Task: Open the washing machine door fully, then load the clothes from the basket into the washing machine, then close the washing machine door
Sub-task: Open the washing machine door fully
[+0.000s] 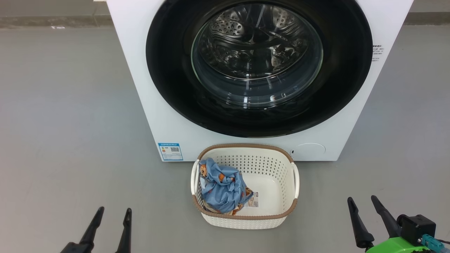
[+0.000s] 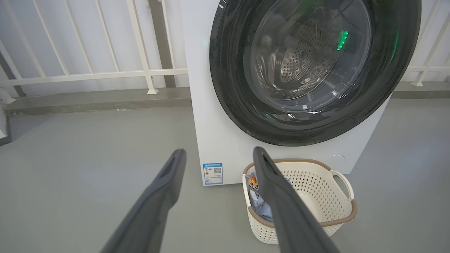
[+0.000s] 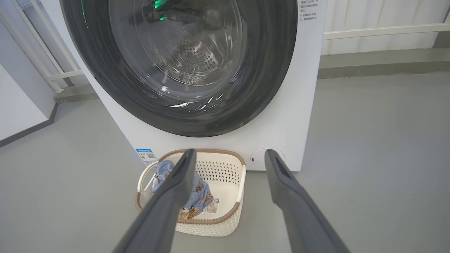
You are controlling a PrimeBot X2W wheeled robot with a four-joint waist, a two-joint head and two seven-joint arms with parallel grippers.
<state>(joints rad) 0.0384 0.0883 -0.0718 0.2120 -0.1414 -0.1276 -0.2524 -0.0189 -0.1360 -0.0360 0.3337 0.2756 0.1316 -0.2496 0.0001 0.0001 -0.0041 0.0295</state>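
Black washing machine door (image 1: 258,66), shut, is cropped along its top.

Floor (image 1: 70,105): smooth matt grey, spreading wide to both sides.
Kerb (image 2: 88,100): low grey concrete strip along the floor's far edge, slightly darker than the floor.
Railing (image 2: 88,75): white, with thin upright and slanted bars and one horizontal rail; its feet stand on the kerb.
Post (image 2: 160,42): grey upright among the railing bars, rising from the kerb.
Backing (image 3: 369,14): pale ribbed sheet behind the railing, far right side.
Scrap (image 1: 58,27): small white bit on the floor just beside the kerb, towards the far left.
Side wall (image 3: 17,105): plain white, at the floor's left edge.
Skirting (image 3: 28,130): dark band along the side wall's foot.
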